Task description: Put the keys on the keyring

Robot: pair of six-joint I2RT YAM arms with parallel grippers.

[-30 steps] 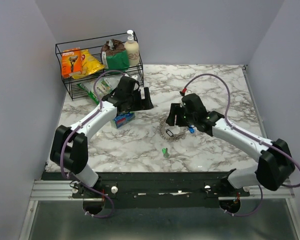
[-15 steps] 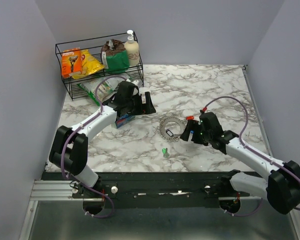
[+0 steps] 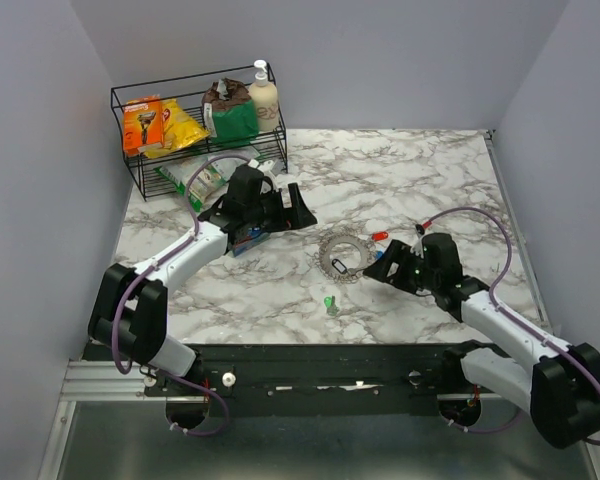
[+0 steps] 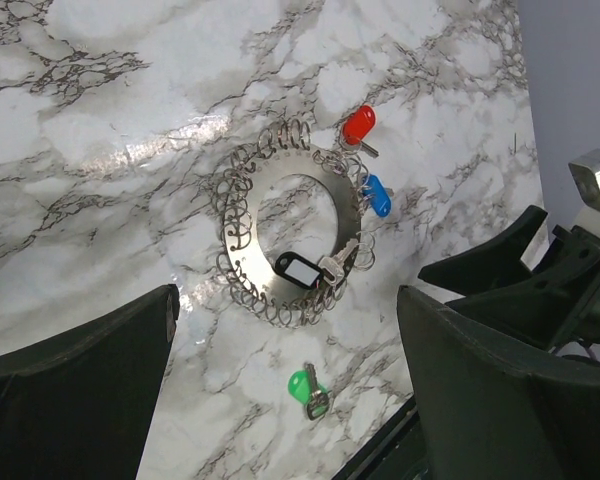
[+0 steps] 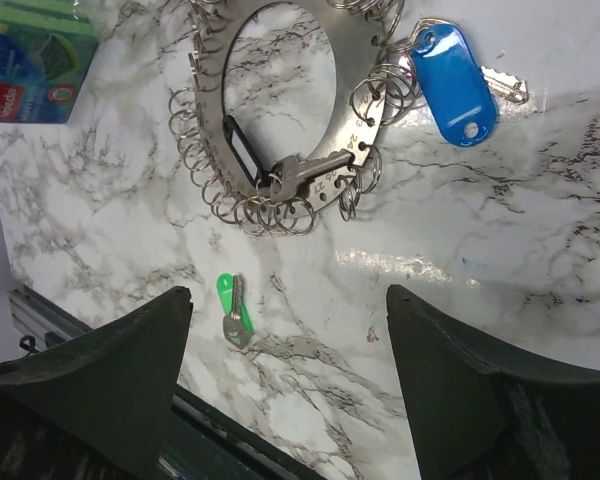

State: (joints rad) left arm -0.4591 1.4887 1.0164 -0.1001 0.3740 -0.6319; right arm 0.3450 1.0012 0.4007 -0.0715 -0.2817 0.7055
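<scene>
**Green key lies loose as both arms stand over the keyring**

Your 2 grippers hang with jaws spread wide and nothing held. The left gripper (image 3: 292, 207) hovers near the middle of the table, and the right gripper (image 3: 385, 262) sits low just right of the keyring (image 4: 242, 215).

The keyring, a flat steel disc fringed with small wire loops, lies flat near the middle of the table (image 3: 430, 170). Either arm looks able to reach it there.

A black-tagged key (image 4: 300, 270) lies across its near rim among the loops. The blue key (image 4: 377, 196) and the red key (image 4: 359, 126) rest against its right rim. Whether either is actually threaded, you cannot tell from these views.

The green key (image 4: 305, 388) lies alone on the marble, well apart from the keyring and toward the table's near edge. It is probably the 1 left for you to fetch.

There is some room there. The near edge sits a little way from the green key, so a small nudge would not send it off the table.

Bare marble opens to the right and along the far edge, giving the right arm a free swing. On the left, a sponge pack (image 3: 248, 238) lies just beside the left gripper. A wire rack (image 3: 130, 150) of groceries fills the far left corner, so that arm has less slack.
</scene>
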